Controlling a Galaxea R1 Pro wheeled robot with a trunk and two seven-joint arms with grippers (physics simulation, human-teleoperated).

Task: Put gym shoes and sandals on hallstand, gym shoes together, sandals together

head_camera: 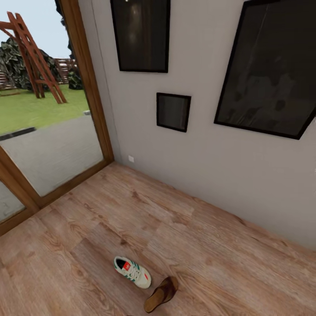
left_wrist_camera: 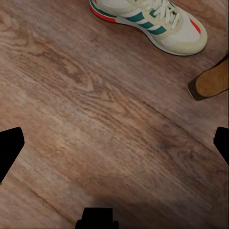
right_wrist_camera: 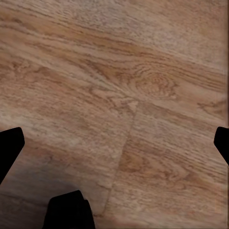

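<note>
One white gym shoe (head_camera: 132, 272) with green stripes and a red tongue lies on the corridor floor (head_camera: 184, 237) near the bottom middle of the head view. A brown sandal (head_camera: 161, 294) lies just right of it, right side up. In the left wrist view the gym shoe (left_wrist_camera: 152, 21) and the sandal's tan end (left_wrist_camera: 212, 81) lie ahead of my left gripper (left_wrist_camera: 114, 143), whose black fingertips (left_wrist_camera: 9, 148) stand wide apart with only floor between them. My right gripper (right_wrist_camera: 114, 145) is open over bare wood planks (right_wrist_camera: 119, 95). The hallstand is out of view.
A grey wall (head_camera: 197, 158) with three dark framed pictures (head_camera: 173, 112) runs behind the shoes. At the left a wood-framed glass door (head_camera: 52, 145) looks onto a garden. Open plank floor lies all around the two shoes.
</note>
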